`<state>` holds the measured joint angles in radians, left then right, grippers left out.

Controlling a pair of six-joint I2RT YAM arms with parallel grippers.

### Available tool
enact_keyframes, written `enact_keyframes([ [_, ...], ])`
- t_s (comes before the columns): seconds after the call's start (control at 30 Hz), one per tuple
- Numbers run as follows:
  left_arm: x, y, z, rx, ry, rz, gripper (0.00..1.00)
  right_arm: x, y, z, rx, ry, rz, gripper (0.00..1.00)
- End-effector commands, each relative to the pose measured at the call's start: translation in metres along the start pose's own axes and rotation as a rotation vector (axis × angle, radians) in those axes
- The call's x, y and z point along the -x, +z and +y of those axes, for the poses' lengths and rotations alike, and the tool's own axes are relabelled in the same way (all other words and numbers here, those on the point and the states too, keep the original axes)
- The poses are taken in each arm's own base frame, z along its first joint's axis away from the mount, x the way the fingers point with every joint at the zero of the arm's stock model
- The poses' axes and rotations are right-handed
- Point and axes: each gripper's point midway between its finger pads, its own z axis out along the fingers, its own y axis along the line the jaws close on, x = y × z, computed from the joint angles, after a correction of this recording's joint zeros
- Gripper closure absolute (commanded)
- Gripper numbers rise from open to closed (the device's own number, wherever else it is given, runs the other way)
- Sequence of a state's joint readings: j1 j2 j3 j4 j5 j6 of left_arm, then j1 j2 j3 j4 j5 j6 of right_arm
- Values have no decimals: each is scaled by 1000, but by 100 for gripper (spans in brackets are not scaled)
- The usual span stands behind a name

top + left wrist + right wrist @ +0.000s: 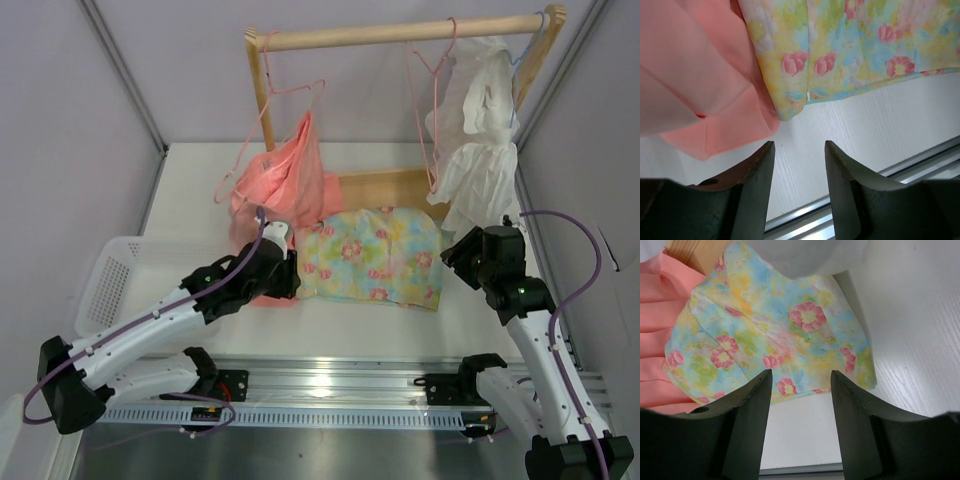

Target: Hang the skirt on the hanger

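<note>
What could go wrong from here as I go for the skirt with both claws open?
1. The left claw sits by the corner of the skirt, where it meets the salmon garment. Closing there might pinch both.
2. The hanger hangs right beside the white garment, so lifting it off might snag that cloth.

From above, both hands' fingers show past their own wrists: the left hand [799,165] at the skirt's [372,255] left edge, the right hand [801,395] at its right edge. The white garment [480,150] hangs beside the skirt's far right corner. Above the skirt, the hanger [418,110] is too thin to tell whether it touches that garment.
</note>
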<state>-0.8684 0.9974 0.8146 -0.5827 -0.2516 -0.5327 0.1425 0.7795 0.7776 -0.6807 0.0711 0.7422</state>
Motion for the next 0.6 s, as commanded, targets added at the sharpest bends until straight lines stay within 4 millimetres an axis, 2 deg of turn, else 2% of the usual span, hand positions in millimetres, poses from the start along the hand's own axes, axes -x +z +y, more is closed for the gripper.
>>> enact_keyframes([
  [0.0,39,-17,-18,-60,26,-102,49,24,-5,27,75,-13,-57,44],
  [0.03,53,-22,-27,-89,36,-126,48,23,-5,31,86,-12,-49,44],
  [0.07,55,-18,-33,-110,70,-119,48,22,-4,33,90,-12,-43,44],
  [0.1,58,-19,-47,-177,82,-118,48,23,-5,37,103,-15,-45,45],
  [0.13,71,-24,-57,-215,91,-140,48,23,-6,40,109,-20,-44,44],
  [0.27,92,-29,-90,-345,153,-161,47,29,-10,46,119,-31,-59,44],
  [0.3,101,-37,-103,-408,161,-177,47,30,-11,47,122,-33,-60,44],
  [0.33,104,-37,-107,-422,166,-184,46,31,-12,50,130,-37,-61,44],
  [0.37,122,-48,-116,-448,169,-229,46,31,-12,50,132,-39,-59,45],
  [0.43,133,-49,-126,-475,183,-247,45,30,-13,53,145,-48,-53,45],
  [0.47,160,-66,-136,-500,176,-314,44,30,-14,54,149,-55,-52,45],
  [0.53,177,-64,-144,-500,168,-346,42,30,-14,55,148,-66,-51,46],
  [0.57,203,-79,-152,-515,136,-419,40,29,-15,55,147,-70,-50,48],
])
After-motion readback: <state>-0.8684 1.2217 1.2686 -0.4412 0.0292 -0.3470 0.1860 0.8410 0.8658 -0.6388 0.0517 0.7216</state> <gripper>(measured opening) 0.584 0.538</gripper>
